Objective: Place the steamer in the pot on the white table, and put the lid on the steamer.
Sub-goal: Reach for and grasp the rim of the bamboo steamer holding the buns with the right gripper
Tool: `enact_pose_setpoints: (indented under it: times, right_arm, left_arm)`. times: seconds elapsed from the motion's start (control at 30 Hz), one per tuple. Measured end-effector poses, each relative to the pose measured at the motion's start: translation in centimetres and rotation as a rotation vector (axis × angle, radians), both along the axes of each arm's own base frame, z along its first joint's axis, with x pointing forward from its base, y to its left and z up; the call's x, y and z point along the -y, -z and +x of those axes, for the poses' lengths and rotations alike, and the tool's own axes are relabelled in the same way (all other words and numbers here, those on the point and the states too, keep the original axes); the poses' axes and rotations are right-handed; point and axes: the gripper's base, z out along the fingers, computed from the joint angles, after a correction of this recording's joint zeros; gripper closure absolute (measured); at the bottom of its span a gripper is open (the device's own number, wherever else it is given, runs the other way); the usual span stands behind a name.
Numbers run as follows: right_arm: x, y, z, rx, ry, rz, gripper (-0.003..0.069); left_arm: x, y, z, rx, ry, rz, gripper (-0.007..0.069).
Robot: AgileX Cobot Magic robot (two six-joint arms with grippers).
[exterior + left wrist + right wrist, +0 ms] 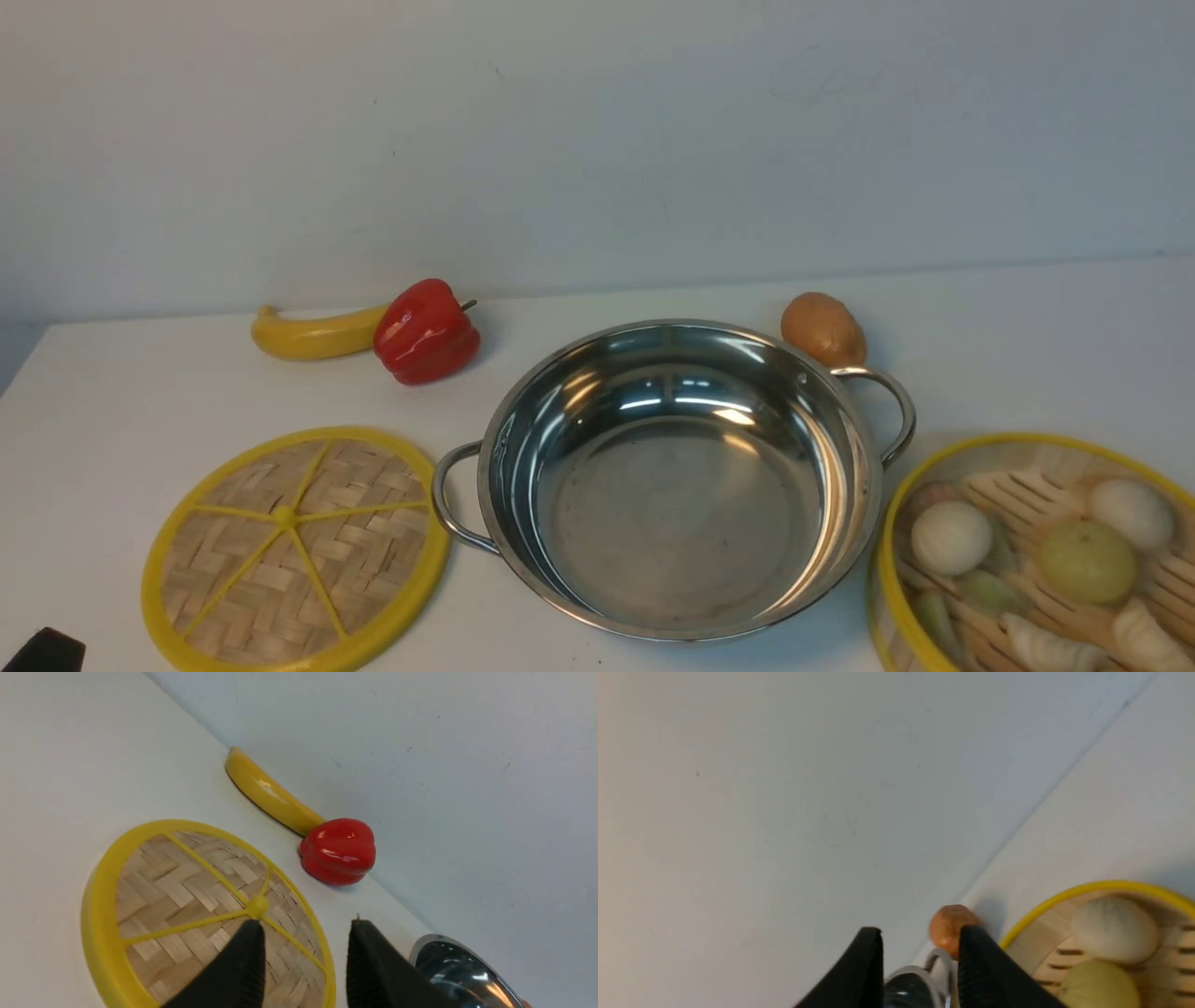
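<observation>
On the white table (112, 392), left to right: left gripper (306, 926) near lid (294, 551), jaws apart, gripping nothing; lid flat, just beside pot (681, 476); pot mid-table; steamer (1022, 487) close on its right, outside it; right gripper (920, 933) near steamer, jaws parted, likewise holding nothing.

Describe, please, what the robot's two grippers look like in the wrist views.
The left gripper has two matte black fingers that taper to narrow tips, with fine ribbing on their inner faces. The right gripper looks the same: black, wedge-shaped, ribbed inside. No cables or markings show.
</observation>
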Motion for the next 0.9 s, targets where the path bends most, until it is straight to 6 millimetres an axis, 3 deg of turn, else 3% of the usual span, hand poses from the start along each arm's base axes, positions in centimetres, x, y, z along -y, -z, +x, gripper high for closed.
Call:
enact_pose_setpoints:
  times: [0.23,0.33,0.43,0.57,0.6,0.63,0.73,0.77,0.8,0.87,0.9]
  right_arm:
    - [0.5,-0.8,0.0,0.093,0.049,0.103,0.0416]
    - [1.2,-1.8,-0.2,0.210,0.124,0.133,0.0416]
    - [2.1,-4.7,-1.1,0.407,0.219,0.081,0.0416]
    - [1.4,-12.6,-3.9,0.660,0.281,-0.328,0.0416]
    - [1.2,-12.9,-3.9,0.647,0.273,-0.371,0.0416]
    - [0.8,-15.0,-4.2,0.615,0.250,-0.484,0.0416]
    - [0.3,-17.6,-2.6,0.311,0.142,-0.682,0.0416]
    - [0.3,-17.3,-2.3,0.272,0.130,-0.691,0.0416]
    - [0.4,-17.7,-1.0,0.099,0.076,-0.734,0.0416]
    - [0.8,-16.8,1.2,-0.239,-0.022,-0.787,0.0416]
    - [0.9,-16.9,1.4,-0.261,-0.027,-0.792,0.0416]
  left_arm:
    - [-0.5,-0.9,0.0,0.100,-0.050,0.006,0.0383]
    - [-0.8,-1.5,-0.1,0.166,-0.083,0.007,0.0383]
    - [-1.0,-3.9,-0.3,0.281,-0.113,0.092,0.0383]
    - [-0.4,-10.2,-0.6,0.314,-0.079,0.411,0.0383]
    - [-0.4,-10.6,-0.7,0.325,-0.082,0.414,0.0383]
    - [-0.3,-12.0,-0.1,0.225,-0.052,0.496,0.0383]
    - [-0.7,-13.1,1.7,-0.101,0.025,0.568,0.0383]
    - [-0.7,-13.3,1.9,-0.104,0.024,0.574,0.0383]
    - [-1.1,-13.1,2.9,-0.300,0.066,0.574,0.0383]
    - [-1.5,-12.8,4.4,-0.522,0.116,0.564,0.0383]
    - [-1.6,-12.5,4.7,-0.567,0.129,0.561,0.0383]
